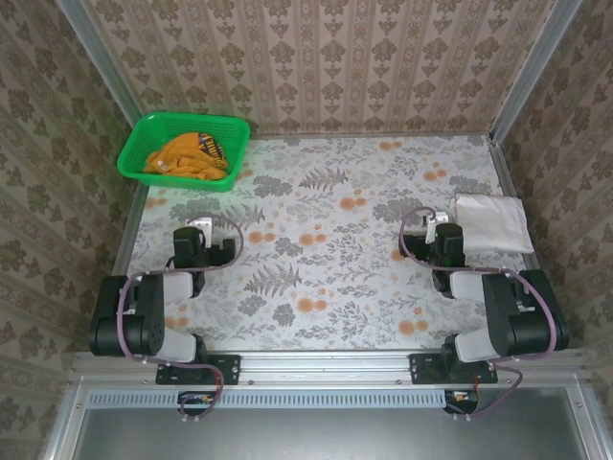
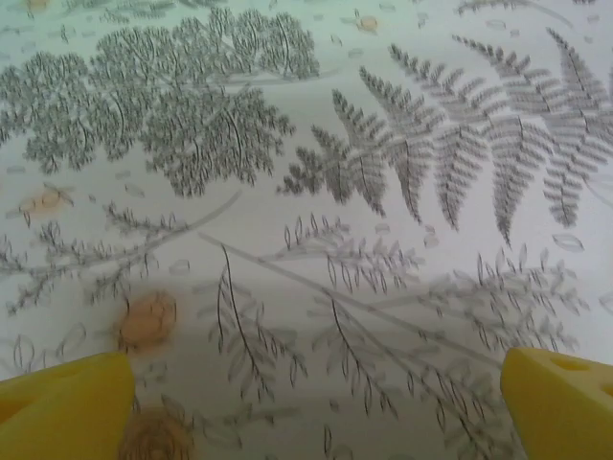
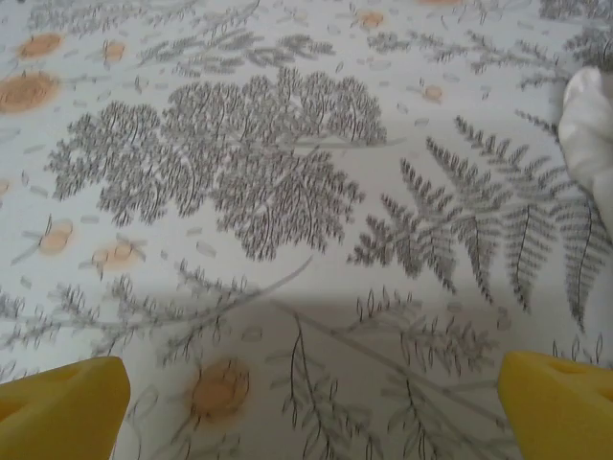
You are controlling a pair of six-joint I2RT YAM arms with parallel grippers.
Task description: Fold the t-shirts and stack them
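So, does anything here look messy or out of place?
The orange shirt lies crumpled in the green basket at the far left, not folded. The white shirt lies neatly folded at the table's right edge. Nothing looks spilled or damaged.

The left claw (image 2: 316, 407) hangs over the bench (image 2: 287, 220), its two yellow fingertips (image 2: 67, 398) spread wide at the lower corners. Between them lies bare surface printed with grey ferns, leafy sprays and orange blossoms.

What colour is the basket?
The basket is bright green, best seen in the top external view.
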